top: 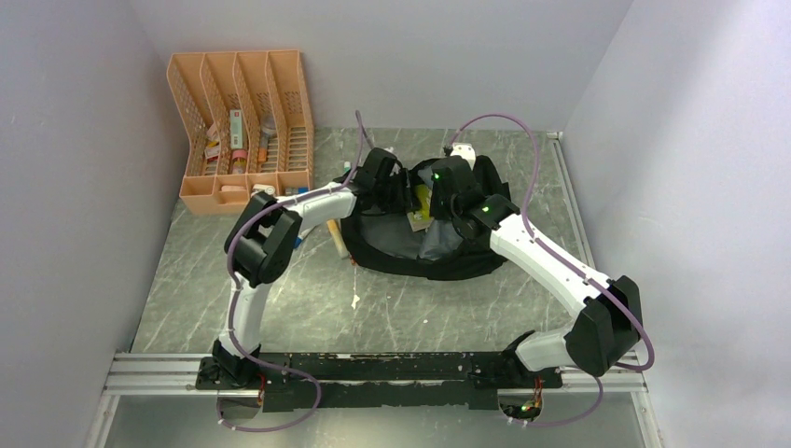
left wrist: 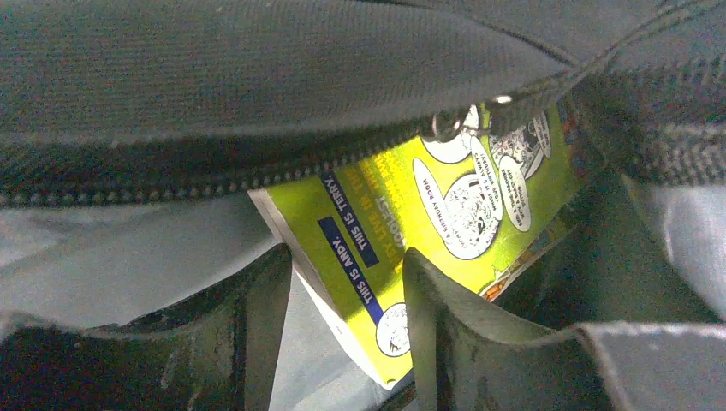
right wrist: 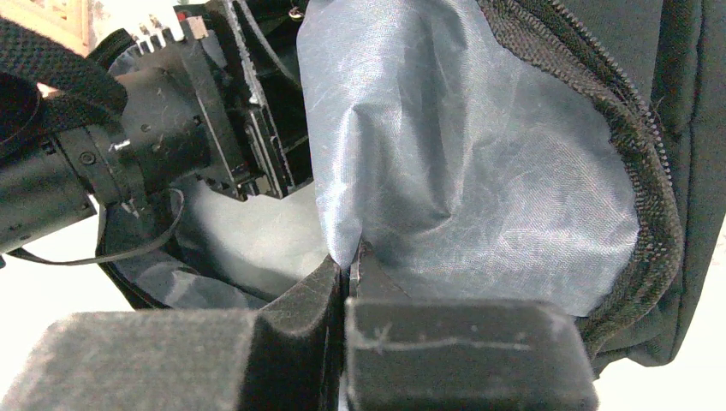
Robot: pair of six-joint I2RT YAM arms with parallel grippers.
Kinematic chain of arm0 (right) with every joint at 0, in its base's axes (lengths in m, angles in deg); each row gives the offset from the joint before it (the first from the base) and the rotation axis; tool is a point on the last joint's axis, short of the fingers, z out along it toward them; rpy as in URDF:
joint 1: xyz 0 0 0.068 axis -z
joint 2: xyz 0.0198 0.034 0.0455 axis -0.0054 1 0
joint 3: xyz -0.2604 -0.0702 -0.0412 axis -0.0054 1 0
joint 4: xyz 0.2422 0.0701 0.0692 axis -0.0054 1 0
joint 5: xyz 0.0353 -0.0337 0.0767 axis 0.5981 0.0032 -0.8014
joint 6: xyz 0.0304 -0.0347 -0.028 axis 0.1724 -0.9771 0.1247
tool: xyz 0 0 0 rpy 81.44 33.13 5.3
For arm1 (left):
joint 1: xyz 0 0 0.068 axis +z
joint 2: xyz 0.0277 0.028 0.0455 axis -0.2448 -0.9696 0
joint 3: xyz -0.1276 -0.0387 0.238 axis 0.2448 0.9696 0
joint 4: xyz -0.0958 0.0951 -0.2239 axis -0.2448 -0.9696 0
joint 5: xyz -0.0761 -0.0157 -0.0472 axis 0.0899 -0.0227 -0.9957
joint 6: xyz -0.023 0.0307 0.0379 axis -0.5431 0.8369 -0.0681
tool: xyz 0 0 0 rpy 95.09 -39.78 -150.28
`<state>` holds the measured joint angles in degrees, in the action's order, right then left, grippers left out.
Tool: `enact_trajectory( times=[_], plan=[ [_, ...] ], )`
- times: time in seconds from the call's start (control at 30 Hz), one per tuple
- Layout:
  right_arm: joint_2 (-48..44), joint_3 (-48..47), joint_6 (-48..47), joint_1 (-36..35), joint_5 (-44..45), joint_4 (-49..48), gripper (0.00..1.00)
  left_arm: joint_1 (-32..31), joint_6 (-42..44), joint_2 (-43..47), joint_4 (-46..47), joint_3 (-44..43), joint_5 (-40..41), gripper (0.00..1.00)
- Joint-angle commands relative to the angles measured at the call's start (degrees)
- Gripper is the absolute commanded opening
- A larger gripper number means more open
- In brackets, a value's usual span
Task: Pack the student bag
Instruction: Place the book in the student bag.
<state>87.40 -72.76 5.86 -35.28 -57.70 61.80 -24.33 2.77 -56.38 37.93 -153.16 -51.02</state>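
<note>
right wrist: right claw [right wrist: 347,265] pinches student bag's [right wrist: 479,171] crinkly grey lining; left claw [left wrist: 344,257] half-wide (glossy booklet [left wrist: 445,197] between).

Bag [top: 410,254] matt cloth; booklet [left wrist: 445,201] prob. glossy paper.

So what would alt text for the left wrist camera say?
A yellow-green cartoon booklet sits inside the student bag, just under its zipper. The left gripper has its two fingers apart, the booklet's corner between them.
</note>
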Motion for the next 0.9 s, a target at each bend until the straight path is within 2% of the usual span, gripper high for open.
enact_trajectory(
  times=[0.0, 0.17, 0.37, 0.53, 0.63, 0.73, 0.87],
  plan=[
    [-0.1, 0.56, 0.13, -0.1, -1.1, -1.12, 0.0, -1.13, 0.07, -2.64, 3.71, -3.66, -3.45, 0.54],
    [-0.33, 0.88, 0.15, -0.09, -0.88, -1.12, 0.0, -2.94, -0.31, -4.14, 6.9, -5.14, -5.44, 0.48],
    [-0.37, 1.24, 0.25, -0.13, -1.19, -1.3, 0.0, -5.09, 0.67, -6.42, 8.12, -9.2, -7.06, 0.48],
    [-0.49, 1.42, 0.32, -0.09, -0.39, -1.23, 0.0, -5.18, 2.01, -6.19, 8.03, -9.32, -7.8, 0.54],
    [-1.0, 1.68, 0.65, -0.1, 1.61, -1.0, 0.0, -4.81, 2.88, -3.81, 7.39, -6.87, -7.42, 0.65],
    [-1.77, 1.79, 1.12, 0.02, 4.1, -0.66, 0.0, -4.16, 3.21, 1.2, 8.4, -2.24, -8.37, 0.71],
    [-2.94, 1.98, 1.37, 0.93, 6.4, -0.27, 0.0, -3.4, 5.21, 8.94, 6.93, 4.23, -7.31, 0.73]
  ],
)
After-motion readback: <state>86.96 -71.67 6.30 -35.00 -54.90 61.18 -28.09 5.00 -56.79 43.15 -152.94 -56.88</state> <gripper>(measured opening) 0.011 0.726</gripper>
